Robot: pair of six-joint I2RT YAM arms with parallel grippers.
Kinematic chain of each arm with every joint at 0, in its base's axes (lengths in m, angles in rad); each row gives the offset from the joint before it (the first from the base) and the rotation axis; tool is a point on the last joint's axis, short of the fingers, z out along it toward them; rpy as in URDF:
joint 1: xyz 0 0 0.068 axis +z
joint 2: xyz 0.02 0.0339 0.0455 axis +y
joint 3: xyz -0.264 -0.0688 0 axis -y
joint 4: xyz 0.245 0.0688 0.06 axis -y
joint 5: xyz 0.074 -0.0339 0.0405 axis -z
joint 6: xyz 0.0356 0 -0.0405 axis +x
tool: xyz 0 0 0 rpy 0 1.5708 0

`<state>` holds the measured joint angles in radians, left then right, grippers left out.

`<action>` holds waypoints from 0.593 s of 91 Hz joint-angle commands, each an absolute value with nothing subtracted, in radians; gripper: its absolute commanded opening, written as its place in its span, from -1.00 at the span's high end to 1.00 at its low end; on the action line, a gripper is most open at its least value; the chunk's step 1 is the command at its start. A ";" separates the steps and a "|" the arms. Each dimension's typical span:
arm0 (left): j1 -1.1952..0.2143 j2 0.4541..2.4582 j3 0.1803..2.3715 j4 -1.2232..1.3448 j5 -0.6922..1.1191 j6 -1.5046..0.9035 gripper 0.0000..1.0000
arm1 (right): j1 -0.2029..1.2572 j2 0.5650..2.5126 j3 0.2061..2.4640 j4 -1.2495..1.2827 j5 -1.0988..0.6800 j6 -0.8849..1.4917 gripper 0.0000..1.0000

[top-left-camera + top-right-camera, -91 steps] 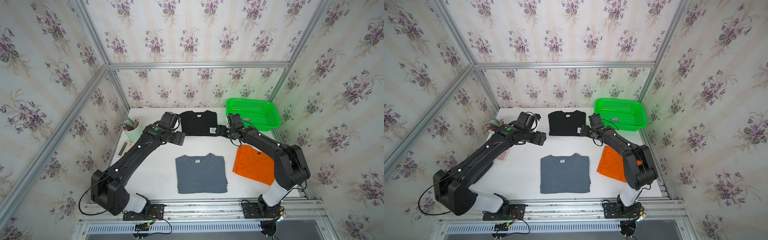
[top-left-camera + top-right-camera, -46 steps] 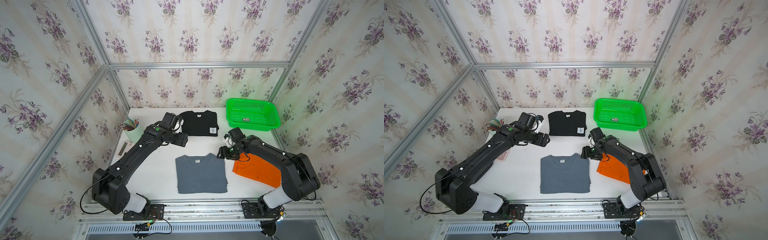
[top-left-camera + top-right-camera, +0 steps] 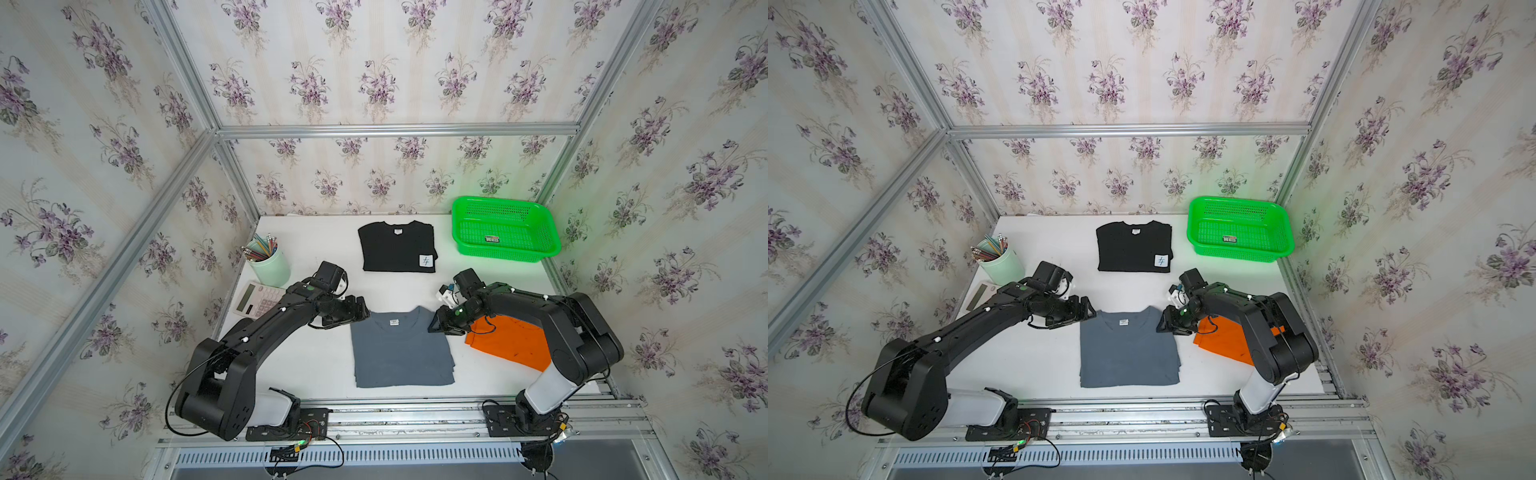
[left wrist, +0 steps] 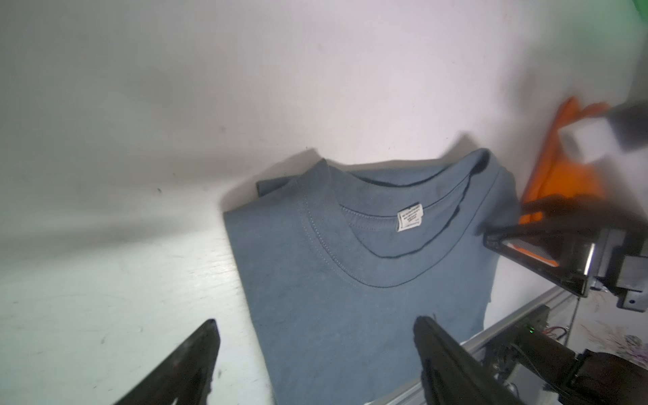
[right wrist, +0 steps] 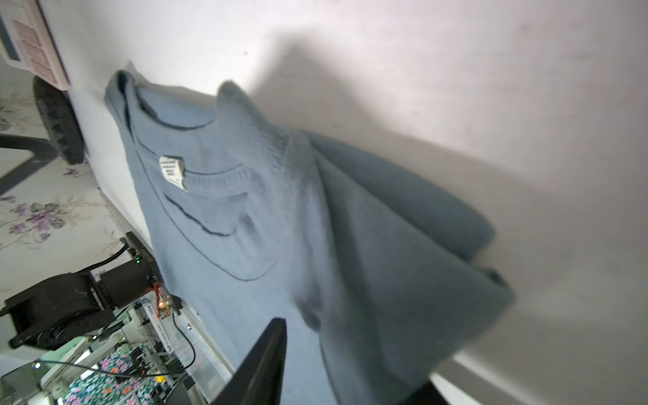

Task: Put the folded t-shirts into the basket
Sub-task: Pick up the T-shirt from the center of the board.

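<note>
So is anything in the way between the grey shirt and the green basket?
Yes, the right tool is in the way. The table between the grey shirt and the green basket is otherwise bare. Only the right tool is there, at the shirt's edge, and the black shirt lies off to the side.

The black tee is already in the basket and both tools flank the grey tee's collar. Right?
No: both top views show the black tee on the table beside the basket. The left tool and right tool do flank the collar of the grey tee.

Overhead pair; wrist views near grey tee [image 4: 350,280]
</note>
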<state>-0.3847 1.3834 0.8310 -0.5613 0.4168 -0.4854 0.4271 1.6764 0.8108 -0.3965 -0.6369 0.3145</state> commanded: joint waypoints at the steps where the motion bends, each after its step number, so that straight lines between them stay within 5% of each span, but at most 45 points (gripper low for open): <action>1: -0.383 1.379 0.761 -0.440 0.540 -0.518 -0.69 | 0.428 1.682 0.787 -0.349 -0.677 0.303 0.19; 24: -0.372 1.496 0.682 -0.308 0.513 -0.492 -0.50 | 0.419 1.675 0.770 -0.288 -0.731 0.297 0.18; 39: -0.363 1.589 0.699 -0.265 0.549 -0.491 -0.14 | 0.358 1.624 0.741 -0.277 -0.661 0.358 -0.10; 54: -0.360 1.648 0.725 -0.255 0.577 -0.458 0.44 | 0.292 1.571 0.749 -0.296 -0.621 0.341 -0.16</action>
